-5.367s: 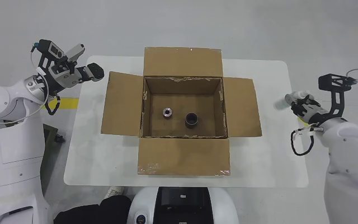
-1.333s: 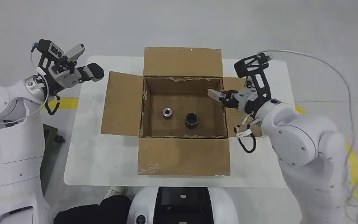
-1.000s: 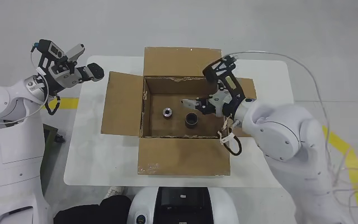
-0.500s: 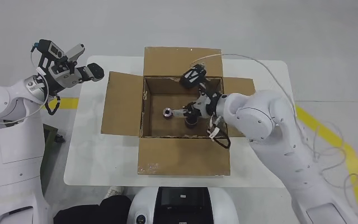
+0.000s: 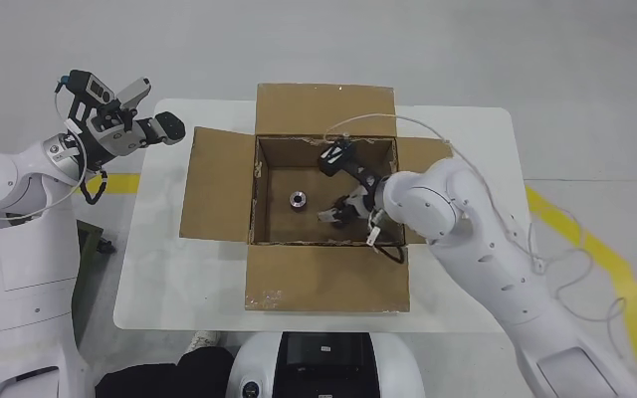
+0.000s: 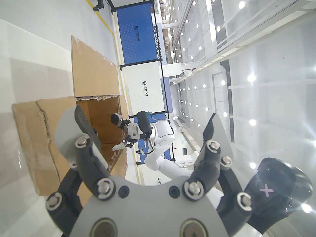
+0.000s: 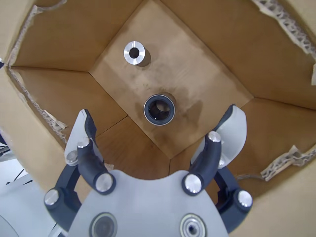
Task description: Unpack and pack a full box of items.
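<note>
Hanging inside the open cardboard box [image 5: 326, 117], the right gripper [image 7: 159, 114] has its fingers spread wide with nothing between them, poised just above a black ring [image 7: 159, 109] that stands hole-up on the box floor. A silver metal bushing [image 7: 134, 52] stands on the same floor, near the ring but not touching it, on the side towards the robot's left arm. The left gripper [image 5: 164, 127] is likewise open and empty, held at the far left corner of the white desk [image 5: 478, 289], apart from the box.
</note>
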Motion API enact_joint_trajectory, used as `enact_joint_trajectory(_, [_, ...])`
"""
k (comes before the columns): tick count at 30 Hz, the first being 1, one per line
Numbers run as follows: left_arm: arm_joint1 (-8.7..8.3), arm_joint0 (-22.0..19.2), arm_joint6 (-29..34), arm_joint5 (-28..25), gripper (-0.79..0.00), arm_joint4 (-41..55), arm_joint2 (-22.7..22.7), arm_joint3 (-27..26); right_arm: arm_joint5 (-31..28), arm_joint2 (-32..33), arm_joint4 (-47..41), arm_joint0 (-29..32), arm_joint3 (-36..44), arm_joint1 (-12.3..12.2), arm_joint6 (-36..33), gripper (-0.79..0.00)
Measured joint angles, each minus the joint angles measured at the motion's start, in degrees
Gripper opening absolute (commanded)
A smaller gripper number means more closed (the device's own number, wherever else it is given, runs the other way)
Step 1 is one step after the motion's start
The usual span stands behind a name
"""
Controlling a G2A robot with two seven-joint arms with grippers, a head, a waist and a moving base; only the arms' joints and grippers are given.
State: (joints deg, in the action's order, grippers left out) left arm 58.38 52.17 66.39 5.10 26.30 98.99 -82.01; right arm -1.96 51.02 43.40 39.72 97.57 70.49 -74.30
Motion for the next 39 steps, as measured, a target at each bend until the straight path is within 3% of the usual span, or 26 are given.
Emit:
enact_joint_trajectory(19, [0.00,0.00,0.00,0.00,0.000,0.00,0.00,0.00,0.17,-5.40,-2.42,-5.19,-6.44,1.95,-3.24,0.000])
enact_joint_trajectory(36, [0.00,0.00,0.00,0.00,0.000,0.00,0.00,0.00,-3.14,-9.15,-2.11,-6.73,-14.79,3.25,-2.64,0.000])
enact_joint_trajectory(39, [0.00,0.00,0.00,0.00,0.000,0.00,0.00,0.00,-3.26,-9.35,-2.02,-6.71,-16.06,3.39,-2.26,-0.034])
